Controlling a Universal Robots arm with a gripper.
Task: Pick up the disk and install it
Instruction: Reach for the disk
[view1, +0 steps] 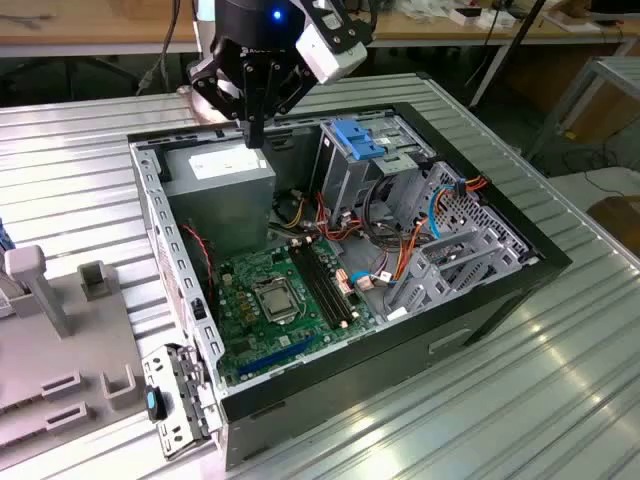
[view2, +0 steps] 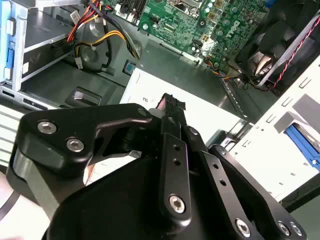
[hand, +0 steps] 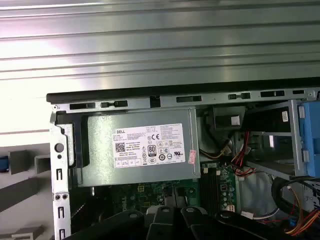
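Observation:
My black gripper (view1: 255, 135) hangs over the back corner of the open computer case (view1: 340, 350), just above the grey power supply (view1: 220, 175). Its fingers are shut with nothing between them. In the second wrist view the gripper (view2: 170, 106) points down at the power supply's white label (view2: 210, 112). Outside the case wall, a bright blue strip (view2: 300, 141) lies in a pale fixture. I cannot tell whether it is the disk's carrier. No dark-grey disk body shows.
A light-blue latch piece (view1: 358, 138) tops the metal drive cage (view1: 350, 180). The green motherboard (view1: 275, 300) covers the case floor, and coloured cables (view1: 400, 250) run beside the cage. A grey fixture (view1: 60, 340) stands at the exterior view's left on the ribbed metal table (view1: 520, 400).

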